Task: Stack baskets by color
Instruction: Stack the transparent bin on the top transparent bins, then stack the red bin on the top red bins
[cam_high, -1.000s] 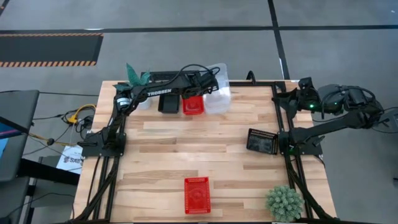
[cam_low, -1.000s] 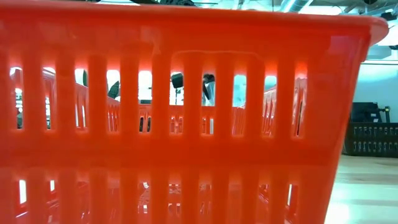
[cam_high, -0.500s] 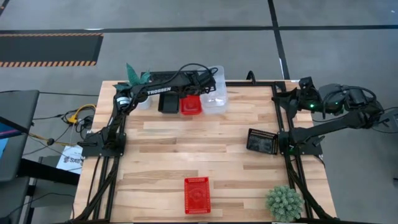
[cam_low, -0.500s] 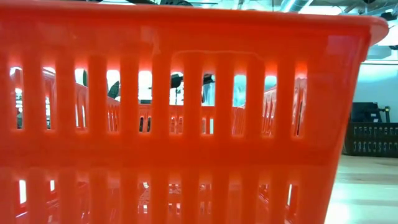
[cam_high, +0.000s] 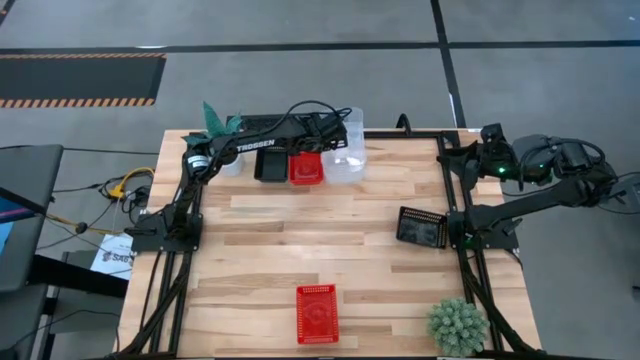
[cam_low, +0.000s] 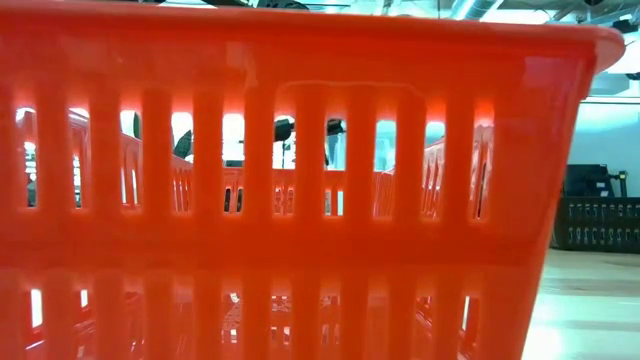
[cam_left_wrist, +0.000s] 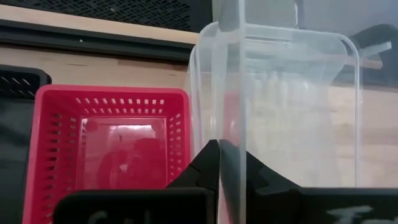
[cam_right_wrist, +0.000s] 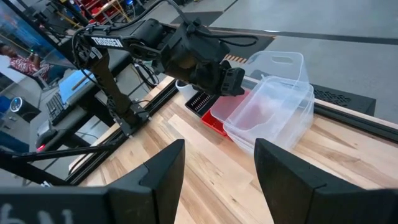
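At the table's far edge a black basket (cam_high: 270, 165), a red basket (cam_high: 306, 168) and clear baskets (cam_high: 345, 155) stand in a row. My left gripper (cam_high: 337, 130) is shut on the upper clear basket (cam_right_wrist: 280, 65), which tilts above the lower clear one (cam_right_wrist: 273, 115). Another black basket (cam_high: 422, 228) stands on the table at the right. Another red basket (cam_high: 316, 313) stands at the near edge and fills the low view (cam_low: 300, 200). My right gripper (cam_right_wrist: 217, 168) hangs open at the right, clear of everything. My left gripper pinches one side wall of the upper clear basket (cam_left_wrist: 227, 93) between its two fingers, one inside the basket and one outside. The fingers slant down at it from the table's left. The basket is tilted, its lower part resting in the clear basket (cam_left_wrist: 298, 124) beneath.
A green plant (cam_high: 220, 120) stands at the far left corner. A round spiky plant (cam_high: 458, 325) stands at the near right corner. The wooden table top (cam_high: 320, 240) lies bare between the far row and the near red basket.
My left gripper has rolled a little at the wrist, staying shut. The clear basket it holds has shifted slightly toward the red basket beside it. My right arm has kept still.
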